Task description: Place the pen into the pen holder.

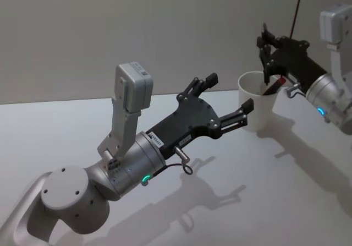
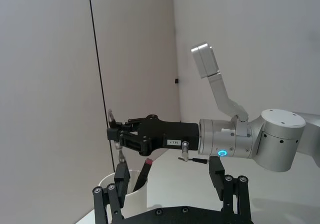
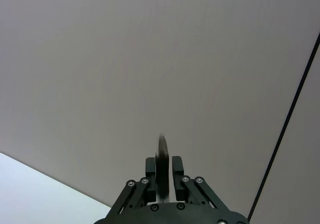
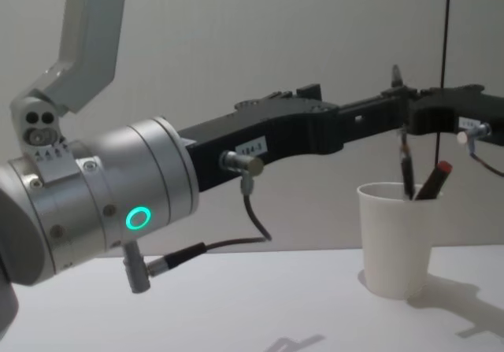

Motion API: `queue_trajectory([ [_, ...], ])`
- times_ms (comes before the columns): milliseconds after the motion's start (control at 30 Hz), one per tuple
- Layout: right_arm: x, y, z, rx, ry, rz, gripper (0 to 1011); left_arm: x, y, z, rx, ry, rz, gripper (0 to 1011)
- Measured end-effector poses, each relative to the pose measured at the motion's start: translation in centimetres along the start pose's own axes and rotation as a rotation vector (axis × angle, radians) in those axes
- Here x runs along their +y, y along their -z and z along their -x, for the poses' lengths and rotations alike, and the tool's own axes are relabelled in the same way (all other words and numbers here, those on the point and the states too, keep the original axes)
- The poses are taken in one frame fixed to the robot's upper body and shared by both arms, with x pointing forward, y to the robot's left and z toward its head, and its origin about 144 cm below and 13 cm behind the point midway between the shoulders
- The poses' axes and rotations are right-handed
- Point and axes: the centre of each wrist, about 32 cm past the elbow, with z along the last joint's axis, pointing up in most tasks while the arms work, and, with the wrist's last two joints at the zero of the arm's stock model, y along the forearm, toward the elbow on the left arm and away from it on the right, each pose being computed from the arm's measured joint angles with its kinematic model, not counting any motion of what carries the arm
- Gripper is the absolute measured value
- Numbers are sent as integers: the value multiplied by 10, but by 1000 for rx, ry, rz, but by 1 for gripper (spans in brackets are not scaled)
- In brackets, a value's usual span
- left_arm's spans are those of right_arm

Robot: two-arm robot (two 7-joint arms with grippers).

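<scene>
White paper cup (image 4: 396,242) stands on the table, a red-capped pen (image 4: 431,180) already leaning inside; my right gripper (image 4: 402,116) is letting go of another pen (image 4: 406,171) upright in it — my left gripper (image 1: 225,100) waits alongside, spread empty.

**Four camera views around a white cup**

The head camera looks forward and down from above at the white surface (image 1: 308,191), with the left arm large in the foreground and the pen holder (image 1: 257,100) farther off, upper right. The chest camera sits lower and looks across the surface from the side; the left arm passes very close to its lens, and the same cup stands at the right. The left wrist camera faces along its own jaws toward the cup and the right gripper (image 2: 114,134) above it, which the head and chest views also show. The right wrist camera points upward past its own jaws at a plain wall.
</scene>
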Motion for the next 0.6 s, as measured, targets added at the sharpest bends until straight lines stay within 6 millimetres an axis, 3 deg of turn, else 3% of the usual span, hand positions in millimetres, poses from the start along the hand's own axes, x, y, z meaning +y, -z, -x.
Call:
queue_trajectory([
  [600, 4, 4, 4, 7, -8, 17, 717, 0, 0, 0, 0, 0, 0, 1001],
])
